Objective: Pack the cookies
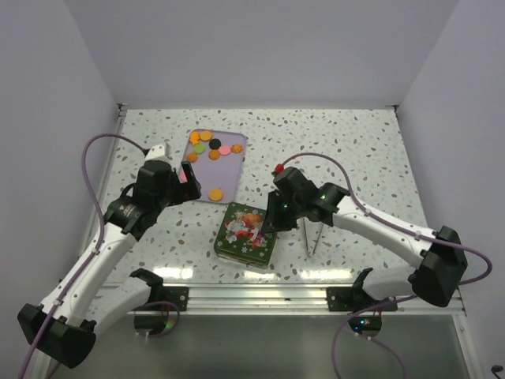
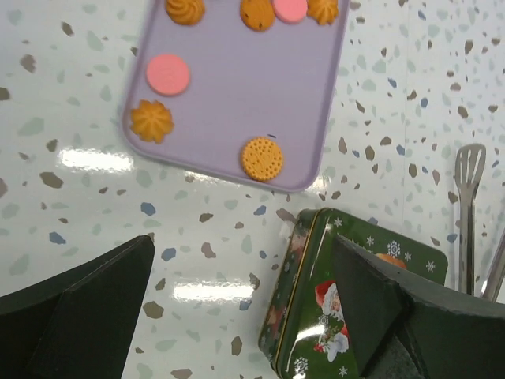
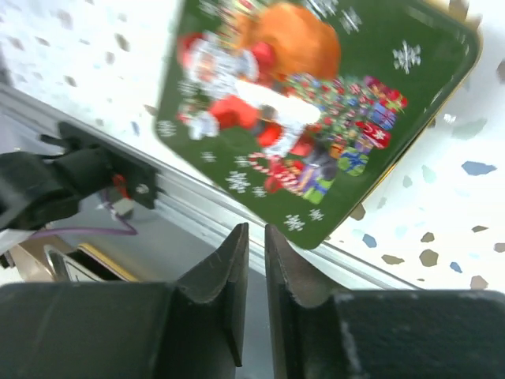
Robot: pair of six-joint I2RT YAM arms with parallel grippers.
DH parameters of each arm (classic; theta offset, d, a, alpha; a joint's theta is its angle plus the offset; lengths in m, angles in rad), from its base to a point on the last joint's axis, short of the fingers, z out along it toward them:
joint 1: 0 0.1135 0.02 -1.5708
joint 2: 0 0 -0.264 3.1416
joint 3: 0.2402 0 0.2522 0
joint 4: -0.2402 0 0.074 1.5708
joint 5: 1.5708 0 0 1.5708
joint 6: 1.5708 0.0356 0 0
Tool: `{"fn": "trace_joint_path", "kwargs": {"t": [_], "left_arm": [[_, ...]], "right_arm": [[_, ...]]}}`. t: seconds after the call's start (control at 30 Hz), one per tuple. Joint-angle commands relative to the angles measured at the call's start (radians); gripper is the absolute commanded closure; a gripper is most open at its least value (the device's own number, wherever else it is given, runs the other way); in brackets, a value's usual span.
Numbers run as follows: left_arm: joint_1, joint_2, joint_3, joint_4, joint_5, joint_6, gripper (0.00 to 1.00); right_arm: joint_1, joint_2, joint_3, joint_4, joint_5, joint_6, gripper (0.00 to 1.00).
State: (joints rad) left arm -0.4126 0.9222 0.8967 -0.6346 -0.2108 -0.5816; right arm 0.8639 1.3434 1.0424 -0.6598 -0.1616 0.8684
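Top view: tray [image 1: 233,175] sits at table [image 1: 355,150] back-left. Cookies [image 1: 215,193] are all on it, with none in the tin.
- Cluster at the tray's 12 o'clock end: orange rounds and stars, plus one green, one black and one pink.
- A single orange round lies alone near the 6 o'clock corner.

Tin [image 1: 246,233] is green with a Santa lid. It sits just beside the tray at its 6 o'clock, not touching as far as I can tell. The lid is on, so the contents are hidden. Tongs [image 1: 310,237] lie on the table at the tin's 3 o'clock, close but apart.

Left gripper [image 2: 241,249] is released, jaws spread wide with nothing between them. It hangs over bare table at the tray's 8 o'clock edge. Its wrist view shows:
- the tray's near corner at 12 o'clock, with a pink round, an orange star and an orange dotted round;
- more cookies cut off at the top edge;
- the tin at 5 o'clock, partly behind the right finger;
- the tongs at 3 o'clock.

Right gripper [image 3: 254,233] has its jaws barely parted, a thin slit with nothing in it. It is above the tin's 3 o'clock edge in the top view. In the wrist view the tin lid fills 12 o'clock, and the fingertips are clear of it.
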Motion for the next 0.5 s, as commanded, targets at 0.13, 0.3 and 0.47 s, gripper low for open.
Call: {"fn": "trace_joint_path", "kwargs": {"t": [0.13, 0.3, 0.47], "left_arm": [[0.006, -0.152, 0.004, -0.002, -0.271, 0.023, 0.0], [0.006, -0.178, -0.085, 0.074, -0.517, 0.003, 0.0], [0.006, -0.184, -0.263, 0.34, -0.614, 0.141, 0.0]], "right_arm": [[0.001, -0.176, 0.217, -0.196, 0.097, -0.144, 0.71], [0.001, -0.335, 0.245, -0.238, 0.123, -0.207, 0.45], [0.001, -0.434, 0.228, -0.291, 0.18, -0.221, 0.21]]}}
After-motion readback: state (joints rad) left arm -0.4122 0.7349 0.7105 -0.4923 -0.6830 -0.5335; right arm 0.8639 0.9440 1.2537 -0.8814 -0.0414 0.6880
